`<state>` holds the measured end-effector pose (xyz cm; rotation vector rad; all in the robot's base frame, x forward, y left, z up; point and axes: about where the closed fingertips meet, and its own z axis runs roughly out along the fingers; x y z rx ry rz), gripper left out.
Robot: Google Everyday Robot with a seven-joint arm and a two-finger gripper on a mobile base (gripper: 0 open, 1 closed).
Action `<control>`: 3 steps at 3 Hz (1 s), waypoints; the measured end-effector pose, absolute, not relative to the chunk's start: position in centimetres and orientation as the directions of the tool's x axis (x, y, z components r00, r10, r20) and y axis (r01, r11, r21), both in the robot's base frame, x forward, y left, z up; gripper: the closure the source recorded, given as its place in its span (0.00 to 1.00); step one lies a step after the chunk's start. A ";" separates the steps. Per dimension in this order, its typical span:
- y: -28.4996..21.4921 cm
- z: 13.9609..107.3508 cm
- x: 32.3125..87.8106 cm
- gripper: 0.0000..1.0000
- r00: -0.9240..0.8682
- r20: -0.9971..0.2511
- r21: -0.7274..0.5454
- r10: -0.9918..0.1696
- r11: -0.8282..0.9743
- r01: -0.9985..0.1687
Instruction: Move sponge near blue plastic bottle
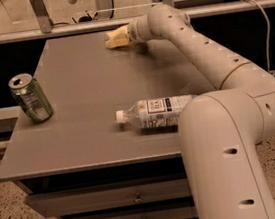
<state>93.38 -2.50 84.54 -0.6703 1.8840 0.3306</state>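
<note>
Tool (116,37) at the far edge of the worktop (83,96), well apart from the bottle (154,113).
The arm (206,59) reaches across the grey worktop, its pale yellow tool low over the back edge. Whether the tool is spread or pressed together cannot be told, and the sponge cannot be made out apart from that pale yellow tip. The clear bottle lies on its side near the front, white cap to the left, its far end hidden behind the arm. A green can (30,98) stands by the left edge.
</note>
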 end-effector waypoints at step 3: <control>-2.6 87.0 92.7 0.92 -0.218 -0.927 -0.124 -0.304 0.800 -0.587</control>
